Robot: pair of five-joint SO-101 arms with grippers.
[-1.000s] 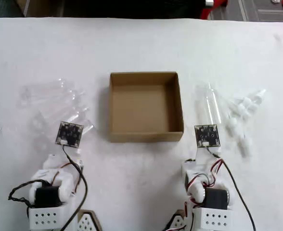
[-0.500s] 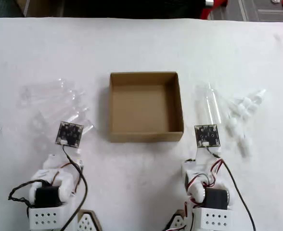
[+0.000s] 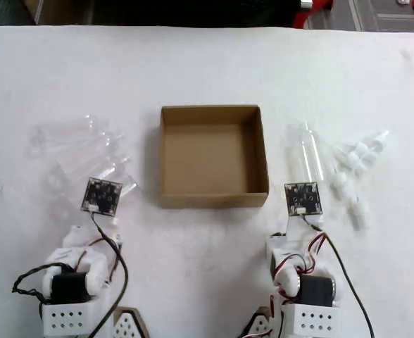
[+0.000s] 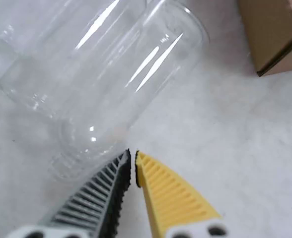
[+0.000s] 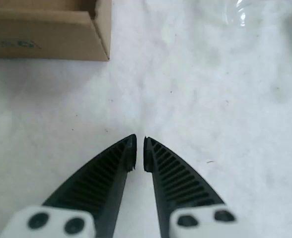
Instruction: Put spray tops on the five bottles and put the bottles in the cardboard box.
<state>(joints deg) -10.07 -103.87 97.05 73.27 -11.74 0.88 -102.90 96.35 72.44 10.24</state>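
Opening stage: no spray top fitted, nothing yet inside the open square brown cardboard box [image 3: 214,199] at the centre of the white table cover [image 3: 207,70]. Left gripper [image 4: 132,159], one grey and one yellow ribbed finger, pressed nearly together on nothing, tips just beside the closest of the clear plastic bottles [image 4: 111,84] lying on their sides left of the box. Right gripper [image 5: 140,148], black-fingered, likewise narrowed to a thin slit and empty, poised over bare cover near the box's near right corner. For a sound first step: spread the fingers before descending, close across a bottle's short axis around mid-body rather than along its length, keep the neck free and turned toward the other arm, then bring a spray top in stem-first, in line with the bottle's long axis. Probably slippery and prone to rolling, hence a gentle, centred pinch. One more clear bottle [image 3: 310,156] just right of the box, flat on its side, long axis running near to far with a slight slant; neck apparently at the far end, though hard to tell through clear plastic. White spray tops [image 3: 353,169] scattered further right at mixed angles. Left cluster overlapping, long axes mostly left to right, slanted.
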